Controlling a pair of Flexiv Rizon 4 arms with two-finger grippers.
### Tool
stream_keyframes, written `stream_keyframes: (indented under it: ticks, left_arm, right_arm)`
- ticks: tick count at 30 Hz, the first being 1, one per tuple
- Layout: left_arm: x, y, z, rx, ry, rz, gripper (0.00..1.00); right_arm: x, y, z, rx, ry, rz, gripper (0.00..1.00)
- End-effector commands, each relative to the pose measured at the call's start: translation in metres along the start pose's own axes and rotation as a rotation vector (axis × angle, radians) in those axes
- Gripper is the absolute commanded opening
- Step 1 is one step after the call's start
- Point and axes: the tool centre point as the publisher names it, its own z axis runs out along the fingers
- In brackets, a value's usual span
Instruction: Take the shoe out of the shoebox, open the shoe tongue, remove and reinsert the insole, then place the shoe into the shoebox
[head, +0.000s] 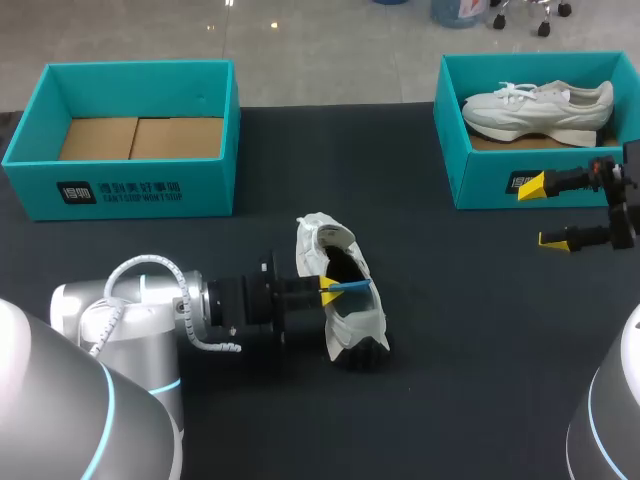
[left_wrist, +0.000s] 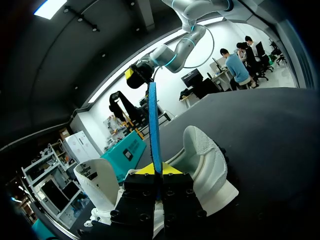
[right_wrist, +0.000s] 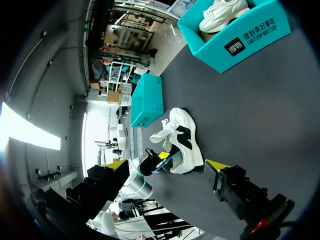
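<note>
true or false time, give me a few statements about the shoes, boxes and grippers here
1. The left box has no shoe in it. True.
2. The right gripper is shut on a shoe. False: it is open in front of the right box, holding nothing.
3. The left gripper pinches a blue insole at the shoe on the table. True.
4. Both shoes lie on the table. False: the second shoe lies in the right box.
</note>
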Motion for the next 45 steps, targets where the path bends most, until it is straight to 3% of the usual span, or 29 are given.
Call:
stream_keyframes:
  ticks: [1,5,6,7,8,12,17,20,21,41,42,44,45]
  left_arm:
    - [-0.001,0.003,0.002,-0.011,0.004,0.000,0.00]
    - [-0.001,0.004,0.001,-0.017,0.005,-0.003,0.00]
    - [-0.001,0.002,0.000,-0.016,0.004,-0.003,0.11]
    - [-0.001,-0.001,-0.001,-0.016,0.003,-0.002,0.33]
    - [-0.001,-0.004,-0.002,-0.011,0.000,-0.001,0.47]
    - [-0.001,-0.015,-0.005,0.008,0.004,0.010,0.46]
    - [0.001,-0.017,-0.004,0.015,0.012,0.014,0.33]
    - [0.003,-0.013,-0.002,0.003,0.029,0.016,0.02]
    - [0.004,-0.011,-0.002,-0.001,0.033,0.021,0.00]
    - [-0.008,0.012,0.009,-0.083,0.062,0.074,0.00]
    - [-0.008,0.012,0.008,-0.083,0.061,0.073,0.02]
    - [-0.008,0.006,0.005,-0.079,0.056,0.070,0.31]
    - [-0.008,0.004,0.004,-0.076,0.055,0.069,0.38]
  right_arm:
    - [0.000,0.000,0.000,0.000,-0.004,0.001,1.00]
    - [0.000,0.000,0.000,0.000,-0.004,0.001,1.00]
    - [0.000,0.000,0.000,0.000,-0.004,0.001,1.00]
    - [0.000,0.000,0.000,0.000,-0.004,0.001,1.00]
    - [0.000,0.000,0.000,0.000,-0.004,0.001,1.00]
    - [0.000,0.000,0.000,0.000,-0.004,0.001,1.00]
    - [0.000,0.000,0.000,0.000,-0.004,0.001,1.00]
    - [0.000,0.000,0.000,0.000,-0.004,0.001,1.00]
    - [0.000,0.000,0.000,0.000,-0.004,0.001,1.00]
    - [0.000,0.000,0.000,0.000,-0.004,0.001,1.00]
    - [0.000,0.000,0.000,0.000,-0.004,0.001,1.00]
    - [0.000,0.000,0.000,0.000,-0.004,0.001,1.00]
    - [0.000,0.000,0.000,0.000,-0.004,0.001,1.00]
